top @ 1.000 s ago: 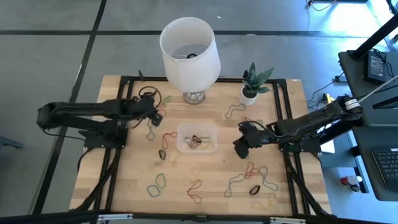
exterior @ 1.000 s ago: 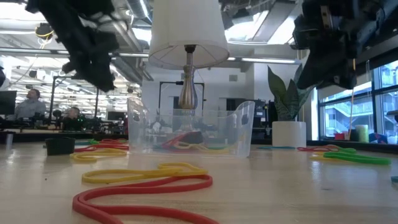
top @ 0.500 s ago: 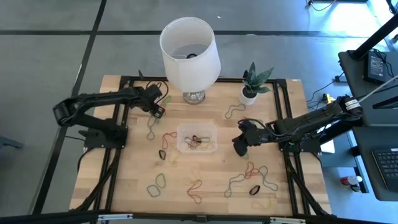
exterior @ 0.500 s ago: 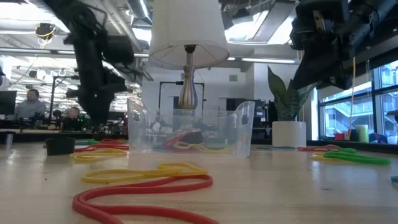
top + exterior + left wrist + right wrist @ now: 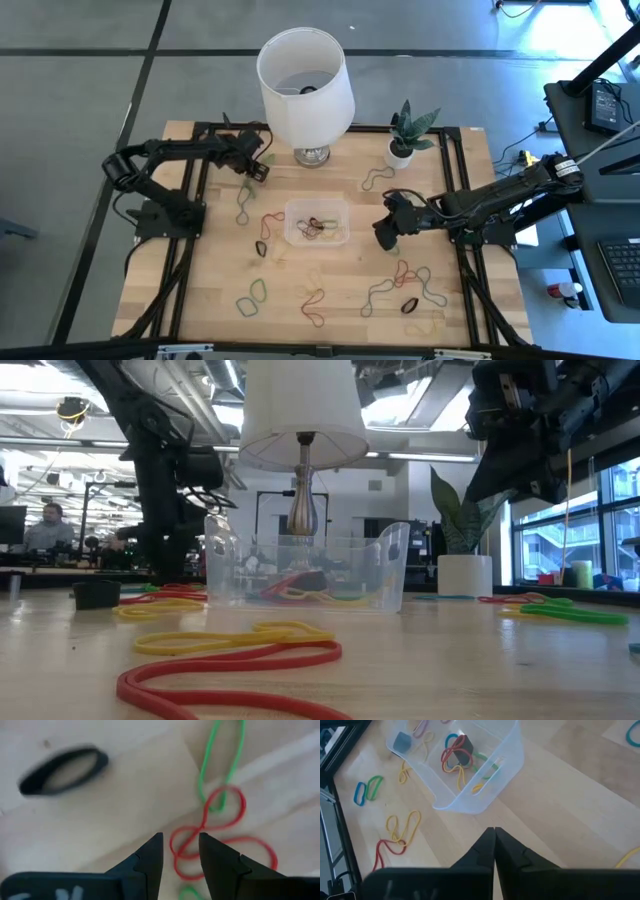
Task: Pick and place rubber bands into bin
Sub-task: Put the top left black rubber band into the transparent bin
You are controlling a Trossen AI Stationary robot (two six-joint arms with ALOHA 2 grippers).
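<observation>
The clear bin (image 5: 317,222) stands mid-table with several rubber bands (image 5: 456,756) inside. More rubber bands (image 5: 405,285) lie loose on the wood around it. My left gripper (image 5: 257,169) hangs open at the far left, close by the lamp base. In its wrist view the left gripper (image 5: 180,844) stands just above a twisted red band (image 5: 220,832), which overlaps a green band (image 5: 220,760). A black band (image 5: 62,770) lies apart from them. My right gripper (image 5: 385,236) hovers shut to the right of the bin (image 5: 470,775), and nothing shows between its fingers.
A white lamp (image 5: 305,75) stands at the far edge behind the bin, and a small potted plant (image 5: 402,140) sits to its right. Black frame rails (image 5: 470,270) run along the table's sides. People sit in the room behind the table (image 5: 45,525).
My left gripper has come down and swung toward the far edge, ending low over the bands left of the lamp base, and it has tipped to point more steeply down. Its fingers have stayed open. My right gripper has kept still.
</observation>
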